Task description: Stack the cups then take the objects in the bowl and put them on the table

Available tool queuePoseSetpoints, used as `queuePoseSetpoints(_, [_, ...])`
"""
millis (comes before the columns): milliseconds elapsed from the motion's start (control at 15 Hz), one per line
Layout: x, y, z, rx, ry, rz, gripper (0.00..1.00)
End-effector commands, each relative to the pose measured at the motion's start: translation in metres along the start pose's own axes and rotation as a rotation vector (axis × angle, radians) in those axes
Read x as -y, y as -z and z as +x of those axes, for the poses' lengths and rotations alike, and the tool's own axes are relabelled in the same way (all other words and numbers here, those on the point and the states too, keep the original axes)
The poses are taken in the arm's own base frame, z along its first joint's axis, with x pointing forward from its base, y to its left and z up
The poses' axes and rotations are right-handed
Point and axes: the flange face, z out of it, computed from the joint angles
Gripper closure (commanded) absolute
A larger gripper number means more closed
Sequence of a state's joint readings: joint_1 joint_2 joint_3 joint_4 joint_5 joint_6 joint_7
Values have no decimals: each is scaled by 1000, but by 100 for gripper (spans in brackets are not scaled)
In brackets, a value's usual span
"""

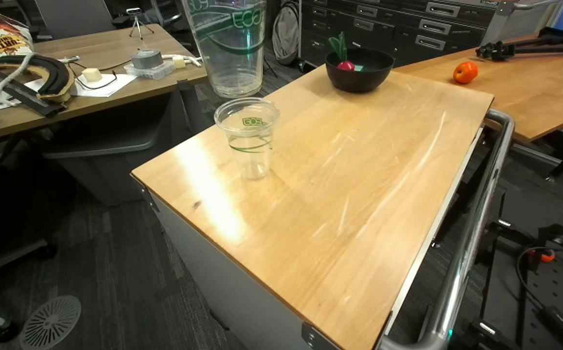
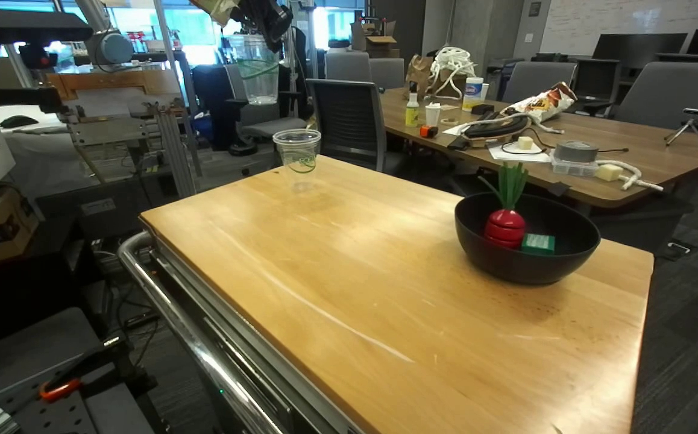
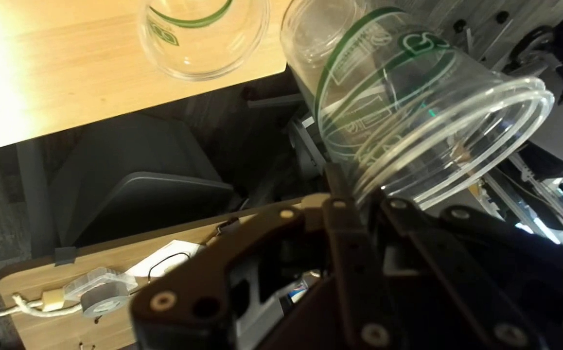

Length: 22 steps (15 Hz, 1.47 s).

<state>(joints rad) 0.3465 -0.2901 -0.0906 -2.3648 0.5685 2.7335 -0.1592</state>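
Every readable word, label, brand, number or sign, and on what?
"ECO", green: standing clear plastic tumbler, held stack of clear plastic tumblers.
"KETTLE CHIPS", likely, upside down: white-and-brown snack bag.
Too small or blurred: markings on small green block, blue-and-yellow cylindrical canister, wall-mounted whiteboard; tumblers' finer print.

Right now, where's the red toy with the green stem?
In an exterior view, the red toy is right of centre, inside the black bowl on the table, just left of the small green block.
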Motion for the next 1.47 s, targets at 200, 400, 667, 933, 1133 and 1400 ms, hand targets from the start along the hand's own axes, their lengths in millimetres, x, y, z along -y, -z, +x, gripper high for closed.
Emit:
queuePoseSetpoints(200, [-22,-23,17,-50,-101,-55,98])
queuePoseSetpoints(400, [-28,-41,17,-30,-138,-77,98])
queuePoseSetpoints(667, [-40,-60,21,-21,-178,-103,98])
queuePoseSetpoints(933, [-56,-72,29,-18,-198,-134,98])
queuePoseSetpoints(1133, [-64,-74,31,-2,-203,-154,60])
queuePoseSetpoints(1400, [-64,-58,23,30,-210,-144,28])
